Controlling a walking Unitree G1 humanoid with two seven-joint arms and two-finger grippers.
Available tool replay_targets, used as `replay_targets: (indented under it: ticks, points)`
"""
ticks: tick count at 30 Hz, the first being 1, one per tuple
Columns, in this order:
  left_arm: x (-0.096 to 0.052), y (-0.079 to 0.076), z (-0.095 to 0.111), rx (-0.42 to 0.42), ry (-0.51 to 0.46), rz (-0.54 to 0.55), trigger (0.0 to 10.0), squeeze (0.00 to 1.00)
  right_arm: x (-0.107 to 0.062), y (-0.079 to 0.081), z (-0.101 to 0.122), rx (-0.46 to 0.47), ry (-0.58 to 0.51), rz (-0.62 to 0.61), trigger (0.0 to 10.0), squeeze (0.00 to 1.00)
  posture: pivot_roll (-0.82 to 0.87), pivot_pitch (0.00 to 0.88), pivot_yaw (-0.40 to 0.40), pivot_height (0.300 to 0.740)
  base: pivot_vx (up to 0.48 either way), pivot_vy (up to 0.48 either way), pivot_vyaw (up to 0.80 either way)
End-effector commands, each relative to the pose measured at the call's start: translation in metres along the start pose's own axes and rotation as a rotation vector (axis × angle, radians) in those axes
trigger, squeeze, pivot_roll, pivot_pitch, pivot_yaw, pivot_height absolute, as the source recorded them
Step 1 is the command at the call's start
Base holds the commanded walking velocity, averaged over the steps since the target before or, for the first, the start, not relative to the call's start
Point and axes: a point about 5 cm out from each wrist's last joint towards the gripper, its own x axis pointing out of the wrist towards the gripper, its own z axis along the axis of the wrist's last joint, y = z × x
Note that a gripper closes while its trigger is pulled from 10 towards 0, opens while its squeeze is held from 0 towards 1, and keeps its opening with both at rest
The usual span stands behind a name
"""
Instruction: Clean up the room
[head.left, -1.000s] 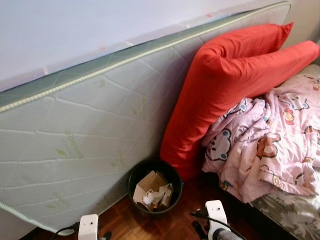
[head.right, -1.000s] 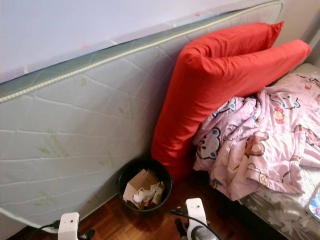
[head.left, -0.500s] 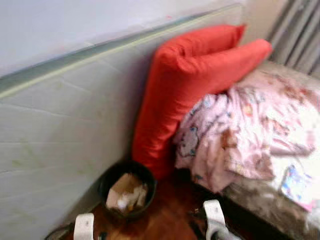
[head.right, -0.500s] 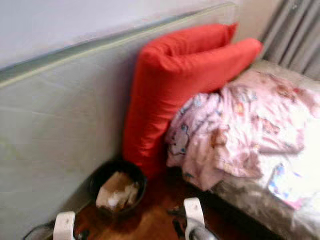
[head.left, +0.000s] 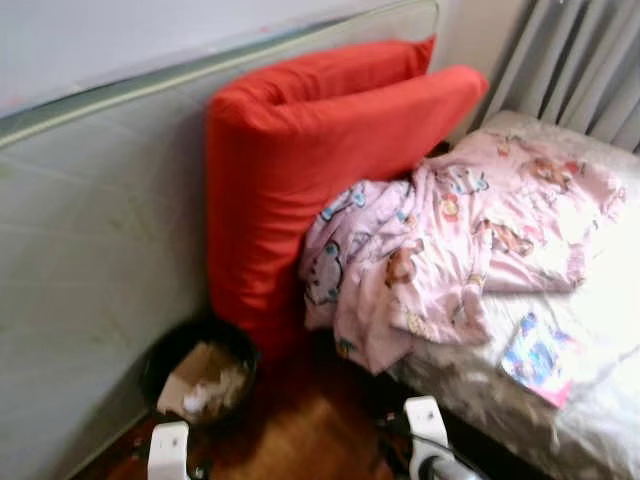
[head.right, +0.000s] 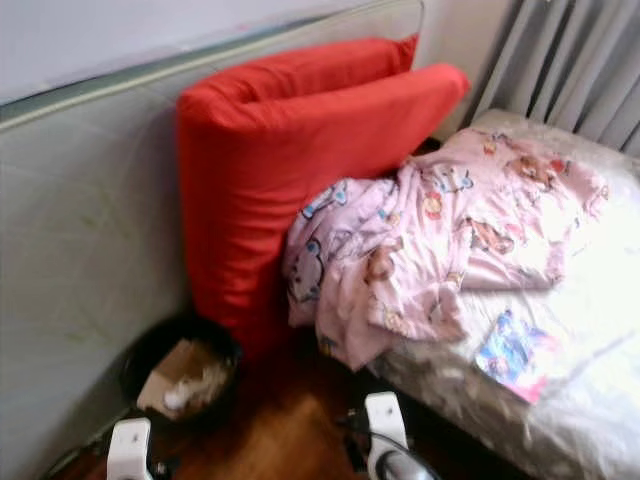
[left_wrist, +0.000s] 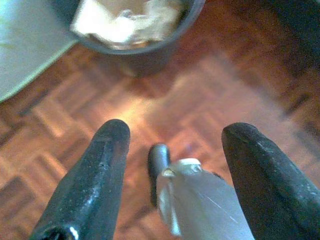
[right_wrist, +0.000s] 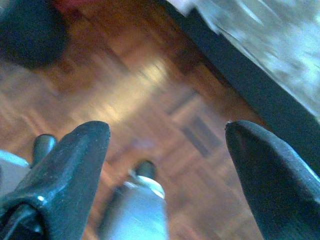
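Both arms hang low at the bottom edge of the head views, and both are empty: the left gripper (left_wrist: 172, 150) has its fingers spread wide over bare parquet floor (left_wrist: 210, 100), and the right gripper (right_wrist: 167, 150) is likewise spread open over the floor beside the dark bed base.

The likeliest thing to tidy, judging from the scene, is the colourful packet (head.left: 540, 358) lying flat on the bed (head.left: 600, 300) at the lower right of the frame, its long axis running diagonally. It lies up and to the right of the right gripper, so the right arm is clearly the nearer.

The black bin (head.left: 197, 372) with crumpled paper sits at lower left, close to the left arm, below the red pillow (head.left: 300, 170).

Everything is motion-blurred; the packet's print is unreadable, and the pink blanket (head.left: 440, 240) may hide other clutter
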Motion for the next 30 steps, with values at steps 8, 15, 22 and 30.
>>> replay_targets:
  ticks: [8, 15, 22, 30]
  points:
    - [-0.0021, 0.0034, -0.0070, 0.005, 0.024, 0.007, 10.0, 0.00, 0.0009, 0.0024, 0.0041, -0.005, -0.006, 0.004, 10.0, 0.00, 0.03, 0.072, -0.063, 0.734, 0.000, -0.386, 0.00]
    - [-0.0020, 0.0032, -0.0066, 0.008, 0.022, 0.004, 10.0, 0.00, 0.0009, 0.0026, 0.0032, 0.001, 0.002, 0.003, 10.0, 0.00, 0.02, 0.068, -0.059, 0.734, 0.000, -0.387, -0.22]
    - [-0.0019, 0.0027, -0.0061, 0.011, 0.020, 0.000, 10.0, 0.00, 0.0009, 0.0031, 0.0026, -0.002, 0.006, 0.006, 10.0, 0.00, 0.02, 0.062, -0.059, 0.734, 0.000, -0.389, -0.75]
    - [-0.0019, 0.0004, -0.0069, 0.011, 0.022, -0.006, 10.0, 0.00, 0.0008, 0.0024, 0.0023, -0.015, 0.010, 0.008, 10.0, 0.00, 0.02, 0.047, -0.063, 0.734, 0.000, -0.389, -0.73]
